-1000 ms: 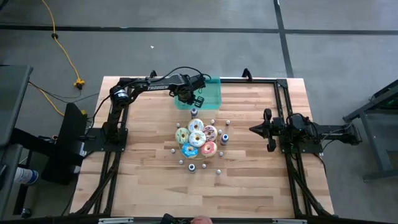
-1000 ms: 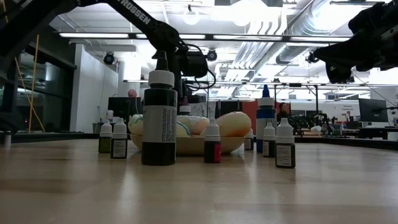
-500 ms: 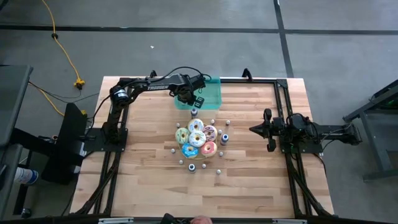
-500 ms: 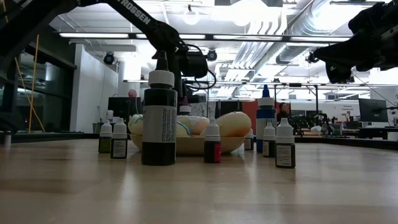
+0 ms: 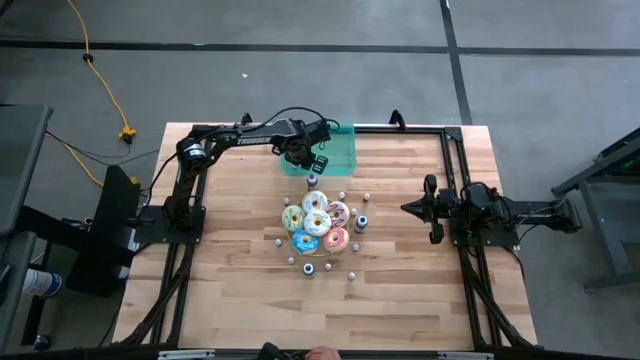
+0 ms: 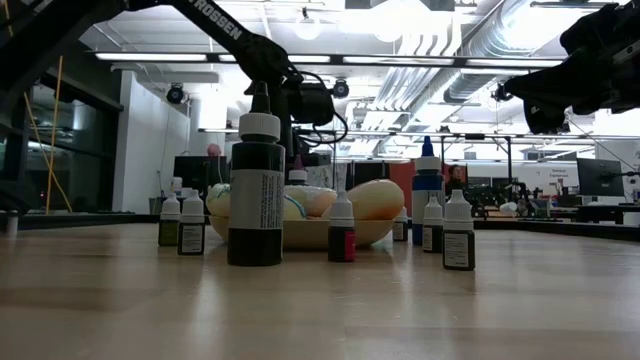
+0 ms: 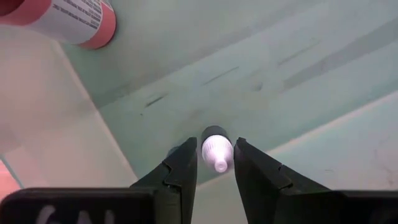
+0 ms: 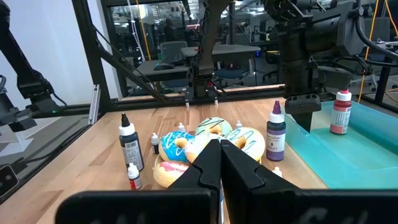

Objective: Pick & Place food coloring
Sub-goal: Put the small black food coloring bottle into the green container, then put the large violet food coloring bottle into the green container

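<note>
The left gripper (image 7: 216, 163) has just let go of a small bottle (image 7: 215, 146) between its part-open jaws, cap towards the wrist, over the teal tray (image 7: 298, 56). The right gripper (image 8: 219, 163), jaws together, is waiting well apart.

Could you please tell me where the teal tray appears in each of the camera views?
High view: teal tray at the table's far edge, under the left gripper.
Low view: not visible.
Left wrist view: fills the background.
Right wrist view: right side.
Shared landmark: the pink bottle in the tray.
</note>
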You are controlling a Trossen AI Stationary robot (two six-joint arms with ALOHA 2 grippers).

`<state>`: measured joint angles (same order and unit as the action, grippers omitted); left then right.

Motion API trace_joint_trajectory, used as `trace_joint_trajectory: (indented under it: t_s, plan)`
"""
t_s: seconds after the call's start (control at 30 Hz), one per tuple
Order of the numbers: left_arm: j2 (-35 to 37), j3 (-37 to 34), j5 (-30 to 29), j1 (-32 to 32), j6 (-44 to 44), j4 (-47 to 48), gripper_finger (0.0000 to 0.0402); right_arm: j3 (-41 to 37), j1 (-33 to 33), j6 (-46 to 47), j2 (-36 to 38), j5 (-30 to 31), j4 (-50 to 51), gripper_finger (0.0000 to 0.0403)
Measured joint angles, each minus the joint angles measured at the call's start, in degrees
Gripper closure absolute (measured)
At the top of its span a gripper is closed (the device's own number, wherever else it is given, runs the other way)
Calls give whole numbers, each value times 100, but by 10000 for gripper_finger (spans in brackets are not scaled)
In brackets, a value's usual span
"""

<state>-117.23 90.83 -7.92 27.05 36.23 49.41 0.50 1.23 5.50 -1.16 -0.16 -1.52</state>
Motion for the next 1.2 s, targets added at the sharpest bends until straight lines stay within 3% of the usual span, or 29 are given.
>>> trace_joint_trajectory:
  t_s: [0.3, 0.47, 0.83, 1.2]
  plan:
    - [0, 0, 75, 0, -159, -12, 300, 1, -1, 0, -1, 0, 0, 402]
    - [0, 75, 81, 0, -383, 21, 272, -1, 0, 0, -1, 0, 0, 402]
    - [4, 816, -16, 44, -672, 329, 182, 0, 1, 0, -1, 0, 0, 402]
    - [4, 2010, 279, -11, -1787, 1511, 172, -1, -1, 0, -1, 0, 0, 402]
